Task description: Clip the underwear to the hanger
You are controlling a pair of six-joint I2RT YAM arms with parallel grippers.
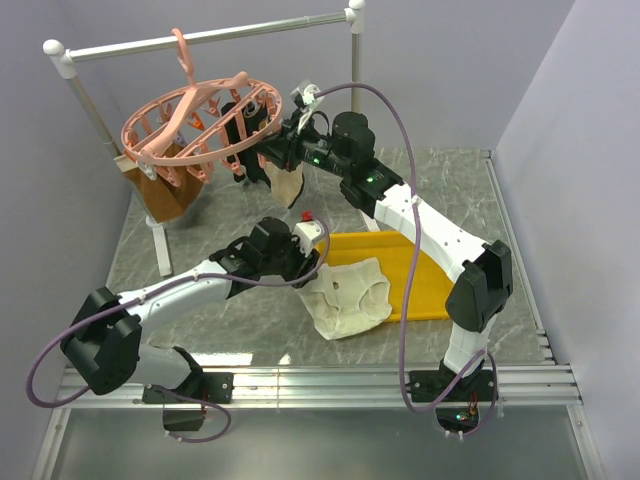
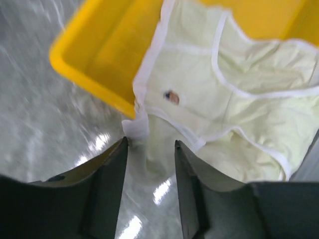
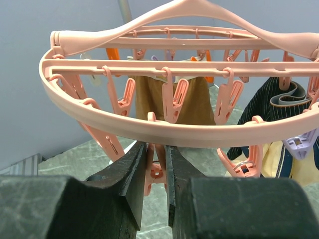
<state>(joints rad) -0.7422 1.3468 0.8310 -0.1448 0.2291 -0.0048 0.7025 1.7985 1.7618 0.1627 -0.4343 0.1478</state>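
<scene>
L gripper [image 2: 151, 144] is partly open and holds nothing. Its tips stand just off the near-left corner of the yellow plastic tray [image 2: 94, 55]. The pale cream fabric briefs [image 2: 224, 99] lie over this tray corner, part inside the tray and part hanging out of it, w/ the white hem right in front of my jaws. R gripper [image 3: 156, 149] is high up, far-left of the tray, nearly closed around one small pink clip [image 3: 154, 179] under the salmon-pink round plastic hanger [image 3: 149, 129]; I think it squeezes the clip open. For the grab I go fwd a little, take only the thick hem and not the tray rim, close firm, then lift slowly so the fabric does not pull the tray
</scene>
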